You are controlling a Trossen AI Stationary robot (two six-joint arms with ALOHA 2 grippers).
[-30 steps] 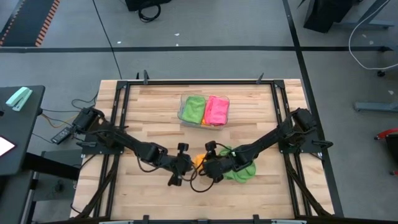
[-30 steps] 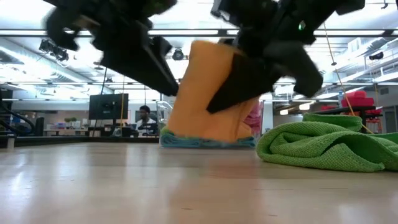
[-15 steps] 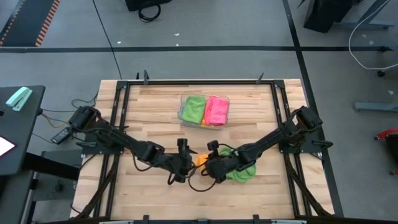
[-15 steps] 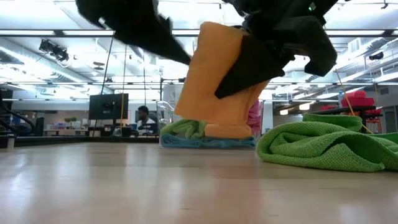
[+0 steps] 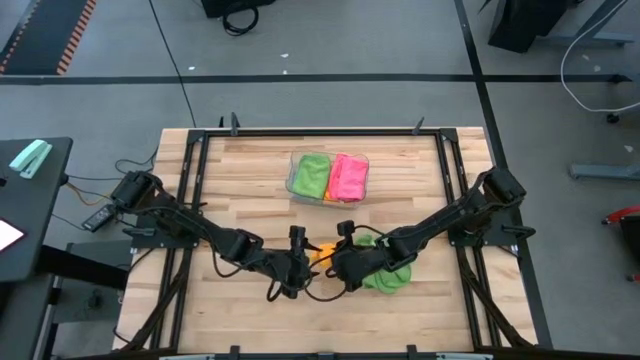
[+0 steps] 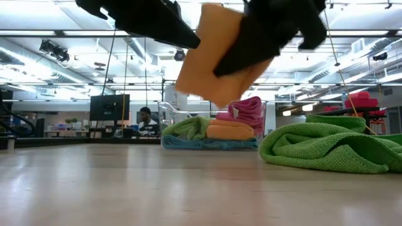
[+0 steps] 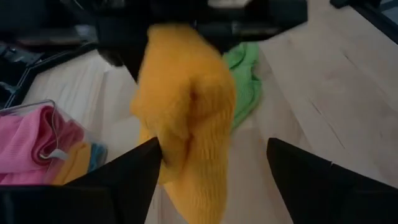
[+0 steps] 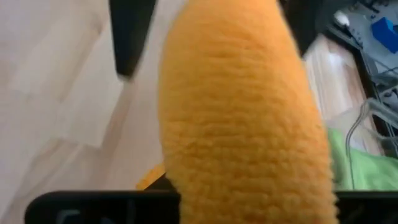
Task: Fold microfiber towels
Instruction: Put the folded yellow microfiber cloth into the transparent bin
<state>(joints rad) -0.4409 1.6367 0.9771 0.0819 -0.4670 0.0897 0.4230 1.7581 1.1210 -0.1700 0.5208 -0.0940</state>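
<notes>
— Two grippers; which holds the orange towel (image 6: 217, 59)?
— Right gripper (image 6: 254, 44) pinches it, lifted clear of the table (image 5: 250, 180); left gripper (image 7: 211, 162) stands spread beside it, jaws released

Grey floor (image 5: 330, 45), bright ceiling strip lights (image 6: 56, 32), distant monitor (image 6: 109, 107), wooden table (image 5: 250, 160).

The orange towel (image 6: 217, 59) hangs above the table (image 6: 157, 188), clamped by the right gripper (image 6: 264, 34) at its 3 o'clock edge. The left gripper (image 6: 157, 22), at 10 o'clock from it, stands apart with spread fingers. The green towel (image 6: 330, 147) lies crumpled at 4 o'clock. The clear tray (image 6: 210, 142) behind holds folded towels.
</notes>
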